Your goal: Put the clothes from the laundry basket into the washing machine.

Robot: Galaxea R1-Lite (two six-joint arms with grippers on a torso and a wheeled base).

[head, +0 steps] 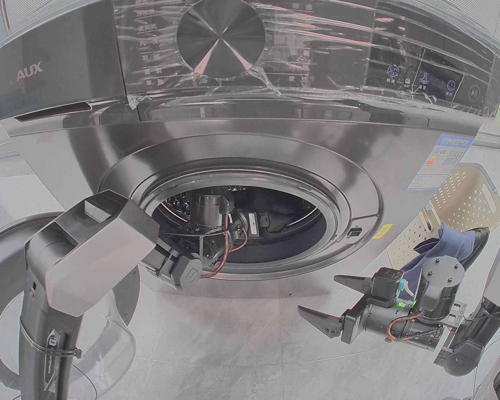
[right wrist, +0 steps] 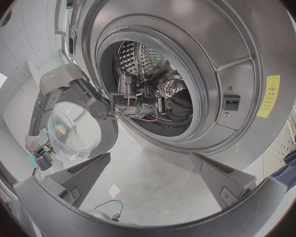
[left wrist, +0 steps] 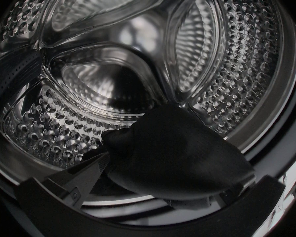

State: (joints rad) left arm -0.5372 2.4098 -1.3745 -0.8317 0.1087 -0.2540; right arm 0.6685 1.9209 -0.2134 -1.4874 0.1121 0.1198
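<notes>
A black garment (left wrist: pixel 174 155) is being shown just inside the mouth of the washing machine (head: pixel 250 140), bunched on the lower front edge of the perforated steel drum (left wrist: pixel 246 66), close to the opening rather than deep at the back. The left gripper (left wrist: pixel 148 158) is being held within the drum opening with its jaws spread apart, released and not clenched. One finger (left wrist: pixel 85 175) is being seen bare just beside the cloth, at its edge, while the other side is being covered by the bulk of the garment, so the cloth is lying between and over the jaws, and no pinch on it can be made out. The right gripper (head: pixel 318 294) is being held outside the machine, in front of and below the round opening toward its right side, above the grey tiled floor (head: pixel 233 340); its jaws are being kept wide apart with nothing between them. The machine's glass door (right wrist: pixel 72 132) is being seen swung open to the left. The laundry basket (head: pixel 466 195) is standing at the machine's right, just behind the right arm, and blue clothes (head: pixel 444 248) are being seen draped inside it, well apart from the black garment
</notes>
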